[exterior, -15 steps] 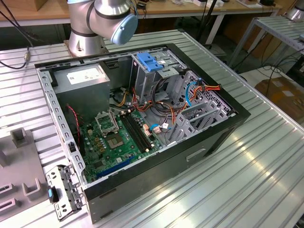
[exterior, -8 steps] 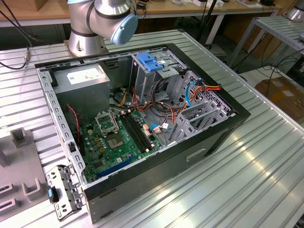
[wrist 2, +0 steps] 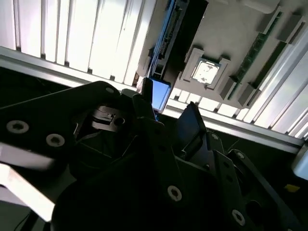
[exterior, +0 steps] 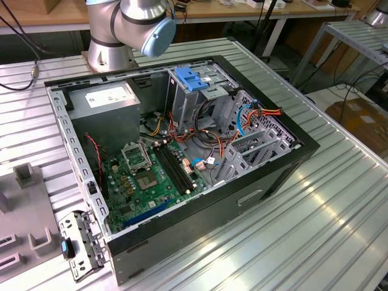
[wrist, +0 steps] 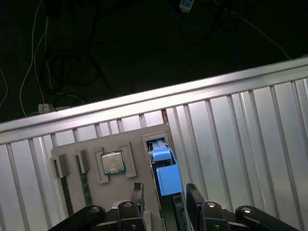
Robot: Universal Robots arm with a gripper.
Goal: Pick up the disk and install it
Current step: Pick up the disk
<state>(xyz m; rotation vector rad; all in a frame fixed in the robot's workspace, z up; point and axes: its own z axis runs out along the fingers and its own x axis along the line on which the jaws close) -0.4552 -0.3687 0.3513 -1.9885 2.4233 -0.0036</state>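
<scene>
From the exterior view I get the open computer case (exterior: 242, 195) lying on the ribbed metal table (exterior: 315, 230), with the arm's base (exterior: 112, 51) at the far edge. Inside the case, the green motherboard (exterior: 145, 182) lies toward the near side. The grey power supply (exterior: 106, 100) sits at the far end on the exterior view's left. A drive cage topped by a blue bracket (exterior: 191, 79) stands beside it, and red, orange and blue cables (exterior: 182, 136) run between them. On the exterior view's right the near stretch of table is bare. A grey fixture plate (exterior: 24, 212) lies at the exterior view's left edge.

The wrist views bring me up close to that plate (wrist: 122, 139) (wrist 2: 226, 29). The disk (wrist: 166, 171) (wrist 2: 160, 95) stands on edge in a slot of it, blue side rail uppermost. A processor chip (wrist: 111, 162) (wrist 2: 206, 71) rests in a square pocket beside the disk. A green memory stick (wrist: 85, 185) (wrist 2: 254, 48) lies in a narrow slot beyond the chip.

The gripper (wrist: 165, 197) (wrist 2: 168, 103) is released. Its fingers (wrist: 138, 195) stand one on each side of the disk, and plate shows in the gap, so nothing is clamped.

In the first wrist view the plate lies near the table's edge (wrist: 159, 94), with dark floor and loose wires past it. Open ribbed table runs along the disk's other side.
</scene>
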